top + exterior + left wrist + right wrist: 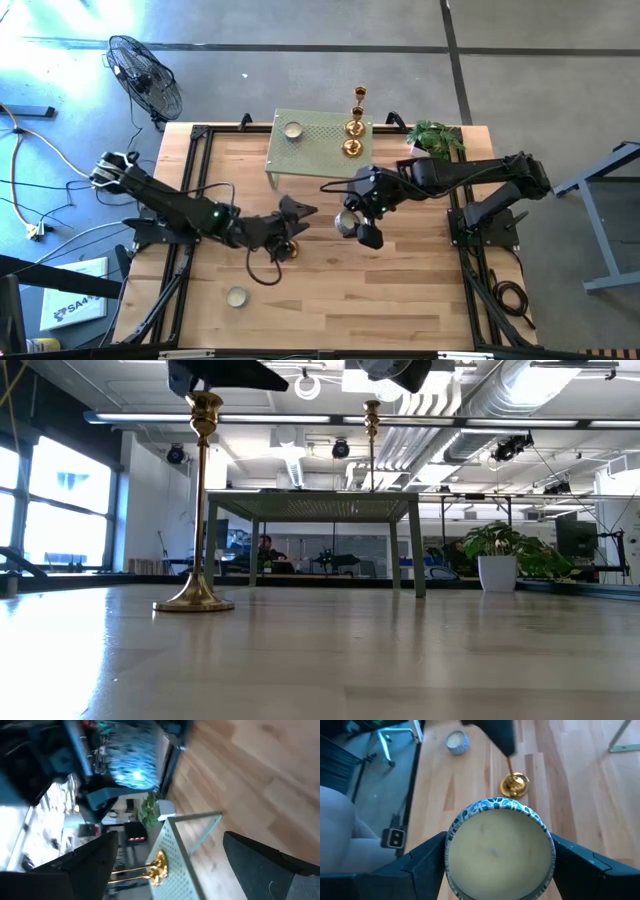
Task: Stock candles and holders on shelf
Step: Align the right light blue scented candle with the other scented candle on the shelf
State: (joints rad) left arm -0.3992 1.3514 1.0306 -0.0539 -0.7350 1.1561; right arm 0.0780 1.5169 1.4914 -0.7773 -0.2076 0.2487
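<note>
Candle sits clamped in right gripper above table.

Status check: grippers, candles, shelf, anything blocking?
Right gripper shut on candle, above table. Left gripper over holder, nothing held. Shelf approach looks clear.

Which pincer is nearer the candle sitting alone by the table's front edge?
Left. The left pincer is up and right of that candle; the right pincer, holding another candle, is farther right.

The wooden table carries the shelf (green), a candle, a holder.
</note>
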